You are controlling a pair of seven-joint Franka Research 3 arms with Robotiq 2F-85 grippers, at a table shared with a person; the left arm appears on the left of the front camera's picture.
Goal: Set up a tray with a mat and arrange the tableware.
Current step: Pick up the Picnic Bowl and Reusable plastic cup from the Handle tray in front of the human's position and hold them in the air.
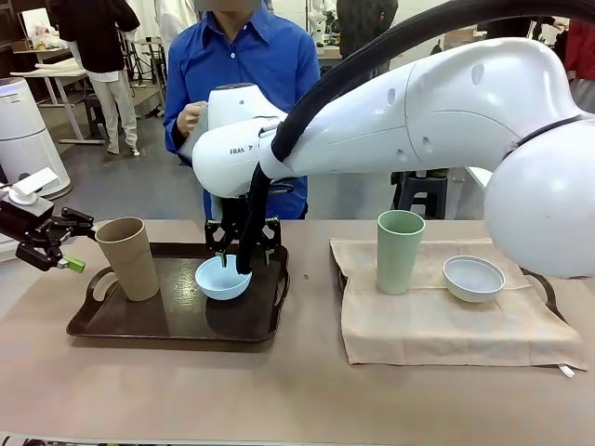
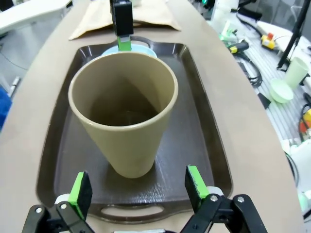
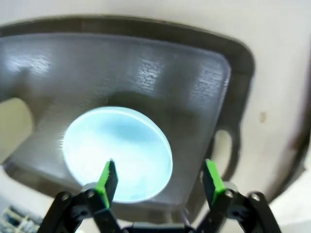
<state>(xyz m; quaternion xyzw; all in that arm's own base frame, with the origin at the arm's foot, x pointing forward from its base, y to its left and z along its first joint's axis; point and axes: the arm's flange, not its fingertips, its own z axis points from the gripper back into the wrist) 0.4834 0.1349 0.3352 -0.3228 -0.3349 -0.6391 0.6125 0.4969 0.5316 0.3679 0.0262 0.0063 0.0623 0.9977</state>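
A dark brown tray (image 1: 139, 327) at the left holds a tan tumbler (image 1: 127, 256) and a light blue bowl (image 1: 223, 279). My right arm reaches across the middle. Its gripper (image 1: 234, 264) hangs open right over the bowl (image 3: 119, 153), one fingertip (image 3: 109, 171) above the bowl's inside and the other past its rim (image 3: 161, 175). My left gripper (image 1: 54, 251) is open at the table's left end, level with the tumbler (image 2: 124, 111) and short of it (image 2: 137, 187). On the right, a beige mat (image 1: 446, 327) covers a second tray (image 1: 550, 290) holding a sage green tumbler (image 1: 400, 251) and a pale bowl (image 1: 473, 278).
A person in a blue shirt stands at the far side behind the left tray, one hand (image 1: 191, 119) raised to the chest. A white bin (image 1: 28, 139) stands beyond the table's left end. Bare tabletop (image 1: 297, 390) runs along the front edge.
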